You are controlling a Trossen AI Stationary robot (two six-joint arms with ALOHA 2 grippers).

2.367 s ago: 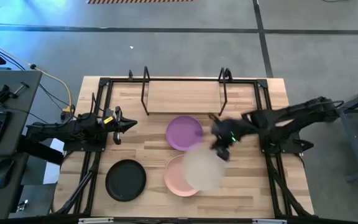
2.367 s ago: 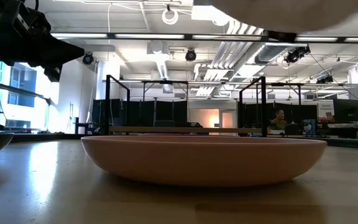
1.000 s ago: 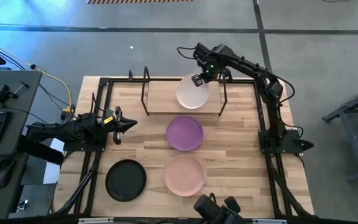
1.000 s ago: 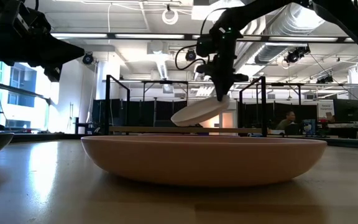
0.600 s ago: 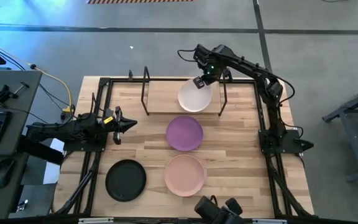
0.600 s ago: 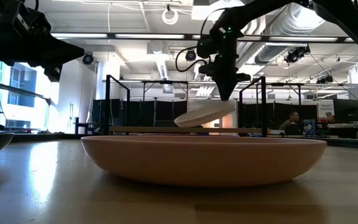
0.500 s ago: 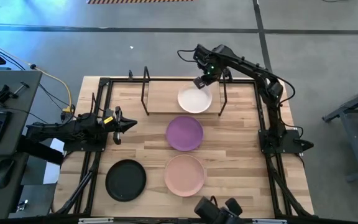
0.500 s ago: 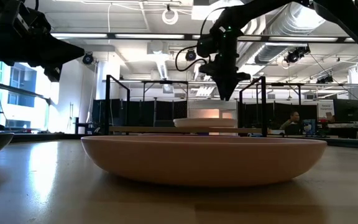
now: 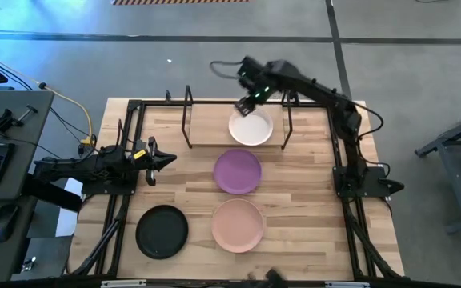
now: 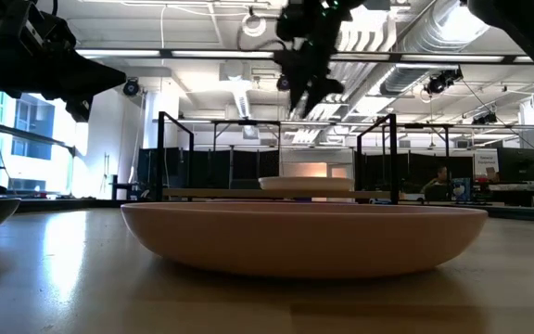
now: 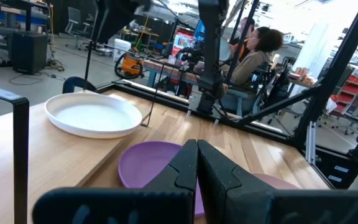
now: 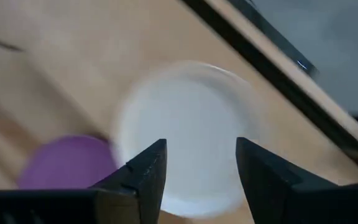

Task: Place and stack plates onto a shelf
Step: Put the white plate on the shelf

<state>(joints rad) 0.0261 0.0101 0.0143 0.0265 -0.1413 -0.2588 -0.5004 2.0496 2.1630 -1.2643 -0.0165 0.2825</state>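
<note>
The cream-white plate (image 9: 250, 128) lies flat on the right part of the shelf (image 9: 210, 124), free of any grip. My right gripper (image 9: 245, 102) is open and empty above the plate's far edge; its wrist view shows the plate (image 12: 188, 124) between the spread fingers (image 12: 148, 171). The purple plate (image 9: 238, 170) lies on the table in front of the shelf. The pale pink plate (image 9: 237, 225) lies nearer the front, and the black plate (image 9: 162, 232) at the front left. My left gripper (image 9: 166, 160) is shut and empty at the left, pointing at the purple plate (image 11: 151, 165).
Black wire uprights (image 9: 187, 116) stand at both ends of the shelf board. The pink plate (image 10: 304, 237) fills the low view, with the cream-white plate (image 10: 306, 183) on the shelf behind it. A person (image 11: 253, 53) sits beyond the table.
My right gripper set the cream-white plate flat on the shelf, let go of it, then rose and shifted left. The left arm has not moved.
</note>
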